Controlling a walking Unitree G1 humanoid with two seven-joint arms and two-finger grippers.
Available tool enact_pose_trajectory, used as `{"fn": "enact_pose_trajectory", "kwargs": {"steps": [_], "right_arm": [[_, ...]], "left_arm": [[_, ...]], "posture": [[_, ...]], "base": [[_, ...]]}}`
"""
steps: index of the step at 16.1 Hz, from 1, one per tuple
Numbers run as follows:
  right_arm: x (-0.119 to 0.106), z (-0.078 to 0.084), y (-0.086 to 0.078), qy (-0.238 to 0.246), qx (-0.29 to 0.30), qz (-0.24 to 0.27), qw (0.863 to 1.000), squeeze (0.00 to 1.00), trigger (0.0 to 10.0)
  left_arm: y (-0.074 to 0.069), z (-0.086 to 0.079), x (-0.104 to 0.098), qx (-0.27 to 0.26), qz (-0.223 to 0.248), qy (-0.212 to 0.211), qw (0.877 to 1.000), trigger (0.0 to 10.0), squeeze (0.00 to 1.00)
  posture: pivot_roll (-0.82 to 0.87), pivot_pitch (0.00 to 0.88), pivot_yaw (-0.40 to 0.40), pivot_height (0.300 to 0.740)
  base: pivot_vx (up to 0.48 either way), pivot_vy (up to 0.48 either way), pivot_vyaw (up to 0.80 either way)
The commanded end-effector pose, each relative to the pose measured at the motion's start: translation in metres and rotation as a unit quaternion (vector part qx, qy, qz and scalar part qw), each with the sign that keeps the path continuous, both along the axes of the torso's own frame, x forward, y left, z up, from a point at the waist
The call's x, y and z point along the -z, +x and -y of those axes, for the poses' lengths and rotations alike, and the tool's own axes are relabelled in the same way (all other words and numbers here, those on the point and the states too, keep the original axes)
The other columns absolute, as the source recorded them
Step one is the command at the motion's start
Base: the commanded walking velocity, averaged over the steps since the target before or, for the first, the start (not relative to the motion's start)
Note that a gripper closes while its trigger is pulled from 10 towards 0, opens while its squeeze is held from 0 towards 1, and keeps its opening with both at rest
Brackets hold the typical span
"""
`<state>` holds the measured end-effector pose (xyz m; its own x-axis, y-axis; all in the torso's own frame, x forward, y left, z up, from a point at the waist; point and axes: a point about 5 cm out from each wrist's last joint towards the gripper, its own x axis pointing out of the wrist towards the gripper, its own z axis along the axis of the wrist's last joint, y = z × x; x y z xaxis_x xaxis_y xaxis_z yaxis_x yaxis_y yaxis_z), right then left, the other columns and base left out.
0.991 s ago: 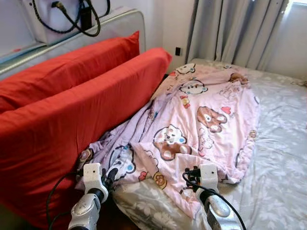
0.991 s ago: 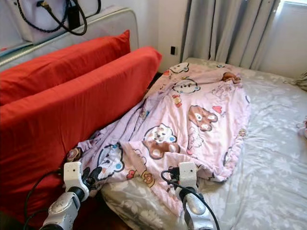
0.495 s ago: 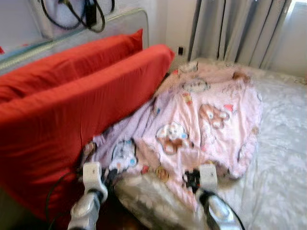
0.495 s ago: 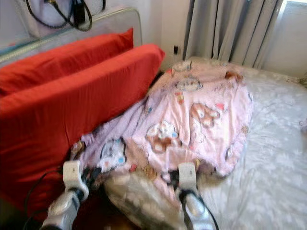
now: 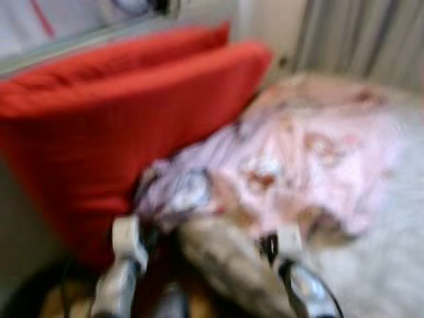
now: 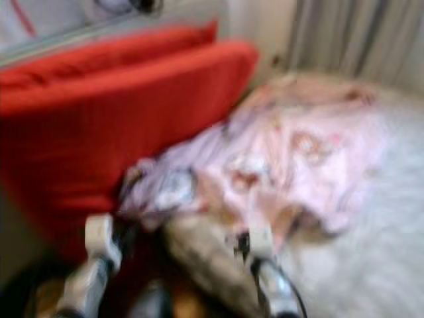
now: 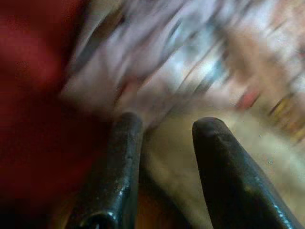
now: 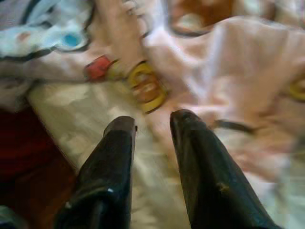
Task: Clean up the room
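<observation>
The head views are blurred by motion. A pink cartoon-print blanket (image 5: pixel 305 146) lies crumpled across the bed, against two long red pillows (image 5: pixel 132 99) that lean on the headboard. My left gripper (image 7: pixel 164 125) is open, with nothing between its fingers, and hovers by the blanket's lower corner and the bed's edge. My right gripper (image 8: pixel 152 120) is open too, just above the blanket's hem where it meets the pale floral sheet (image 8: pixel 71 109). Both arms show low in the left eye view, the left gripper (image 5: pixel 129 238) and the right gripper (image 5: pixel 286 242).
The grey floral sheet (image 5: pixel 391 258) covers the bed to the right of the blanket. Grey curtains (image 5: pixel 364 33) hang behind the bed. A dark floor strip (image 5: pixel 40 291) lies at the lower left beside the bed corner.
The whole picture has shifted right and blurred, so the camera has moved. Both arms hold the same place in the frame. The blanket and pillows lie as before.
</observation>
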<state>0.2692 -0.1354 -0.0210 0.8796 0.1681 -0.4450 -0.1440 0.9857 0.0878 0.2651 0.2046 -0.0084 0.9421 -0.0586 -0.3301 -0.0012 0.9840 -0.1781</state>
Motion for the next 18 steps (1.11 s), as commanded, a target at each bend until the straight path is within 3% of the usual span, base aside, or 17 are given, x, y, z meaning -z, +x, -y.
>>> {"fn": "enact_pose_trajectory", "kwargs": {"steps": [1,5,10,13,18], "right_arm": [[0.001,-0.004,-0.001,0.006,-0.001,-0.004,1.000,0.00,10.0],[-0.001,-0.001,0.003,0.017,0.021,-0.006,1.000,0.00,10.0],[-0.012,0.015,0.020,0.049,0.119,-0.014,0.992,0.00,10.0],[-0.017,0.017,0.027,0.050,0.125,-0.012,0.991,0.00,10.0],[-0.013,0.018,0.021,0.028,0.126,-0.013,0.992,0.00,10.0]], "left_arm": [[0.011,0.002,-0.009,0.008,0.017,0.001,1.000,10.0,0.00],[0.012,0.003,-0.010,0.010,0.018,0.001,1.000,10.0,0.00],[0.017,0.003,-0.017,0.015,0.032,0.003,0.999,10.0,0.00],[0.028,0.005,-0.030,0.015,0.059,-0.001,0.998,10.0,0.00],[0.023,0.005,-0.033,0.026,0.075,0.001,0.997,10.0,0.00]], "posture": [[0.05,0.070,0.015,0.646],[0.06,0.072,0.019,0.646],[0.08,0.100,0.023,0.646],[0.08,0.132,0.022,0.646],[0.08,0.197,0.034,0.646]], "base": [[0.000,0.000,0.00],[0.000,0.000,0.00],[0.000,0.000,0.00],[0.000,0.000,0.00],[0.000,0.000,0.00]]}}
